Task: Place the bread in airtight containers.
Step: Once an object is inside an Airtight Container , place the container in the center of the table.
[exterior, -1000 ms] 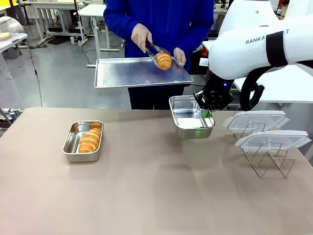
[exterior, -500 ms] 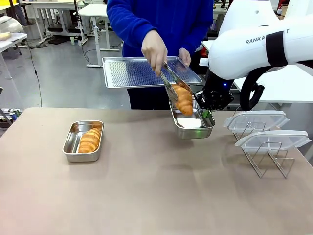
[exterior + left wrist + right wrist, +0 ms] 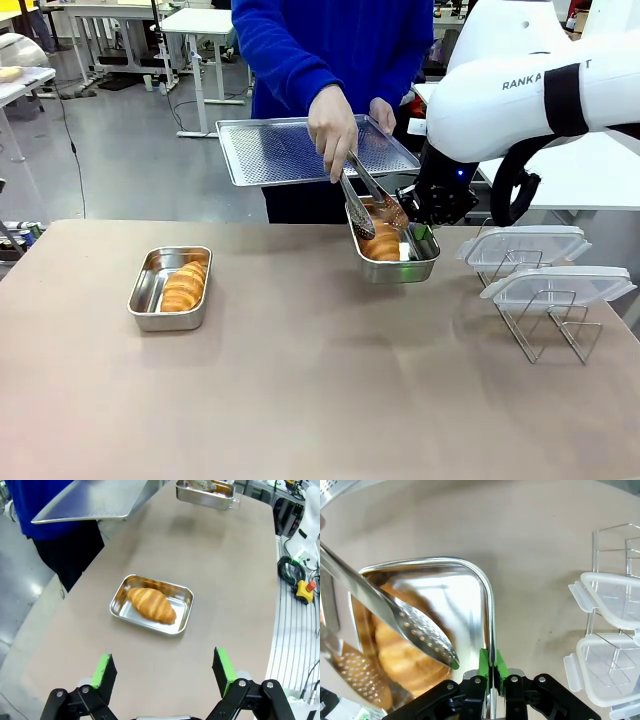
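Down into the right pan [image 3: 400, 270] goes the second croissant [image 3: 384, 243]: half a second ago it hung over the rim in the tongs [image 3: 362, 195], and now it lies on the pan's floor. The person's hand [image 3: 333, 130] has dropped with it. The perforated tong blades sit down in the pan, one on each side of the croissant. The person's other hand holds a flat metal tray [image 3: 280, 155] beyond the far edge of the table [image 3: 320, 400].

The right gripper [image 3: 420, 232] has its jaws pressed together on the rim of this pan at its right side, holding it near the table's far edge. In the right wrist view the green pads [image 3: 484, 664] pinch the thin rim [image 3: 487, 605], and the croissant [image 3: 405, 660] lies inside the pan just left of the jaws, not touching them.

The first croissant [image 3: 150, 605] lies in the left pan [image 3: 186, 611] toward the table's left edge. The left gripper [image 3: 164, 666] is held back from it with jaws wide apart, holding nothing.

Two clear lids [image 3: 525, 245] rest on a wire rack [image 3: 545, 330] by the right edge.
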Controlling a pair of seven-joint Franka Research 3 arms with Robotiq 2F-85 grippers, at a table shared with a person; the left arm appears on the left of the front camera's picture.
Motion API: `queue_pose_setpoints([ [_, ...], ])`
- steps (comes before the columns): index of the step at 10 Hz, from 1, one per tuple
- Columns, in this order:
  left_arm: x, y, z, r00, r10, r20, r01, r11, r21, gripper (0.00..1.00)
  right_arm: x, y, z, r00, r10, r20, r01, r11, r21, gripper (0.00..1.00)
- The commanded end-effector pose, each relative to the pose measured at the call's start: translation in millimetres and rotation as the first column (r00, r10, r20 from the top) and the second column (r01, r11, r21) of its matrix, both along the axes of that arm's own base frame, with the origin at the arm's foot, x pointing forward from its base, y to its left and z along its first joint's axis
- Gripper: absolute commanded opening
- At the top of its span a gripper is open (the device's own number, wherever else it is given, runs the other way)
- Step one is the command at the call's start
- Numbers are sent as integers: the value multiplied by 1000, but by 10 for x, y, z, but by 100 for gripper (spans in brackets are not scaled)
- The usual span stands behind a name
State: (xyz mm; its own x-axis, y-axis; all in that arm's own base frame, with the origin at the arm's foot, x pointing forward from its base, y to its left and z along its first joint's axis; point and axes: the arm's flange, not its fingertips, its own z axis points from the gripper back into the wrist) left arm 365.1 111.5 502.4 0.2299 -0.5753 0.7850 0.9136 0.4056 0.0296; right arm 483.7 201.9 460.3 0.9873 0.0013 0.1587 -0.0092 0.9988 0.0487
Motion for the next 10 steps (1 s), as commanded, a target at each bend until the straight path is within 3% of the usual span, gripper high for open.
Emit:
queue_pose_setpoints([
  [1,17,7,-4,1000,-9,21,9,1000,-2,100,-6,1,33,1000,-14,9,14,1000,2,0],
  [10,17,7,-4,1000,-9,21,9,1000,-2,100,-6,1,33,1000,-14,9,14,1000,2,0],
])
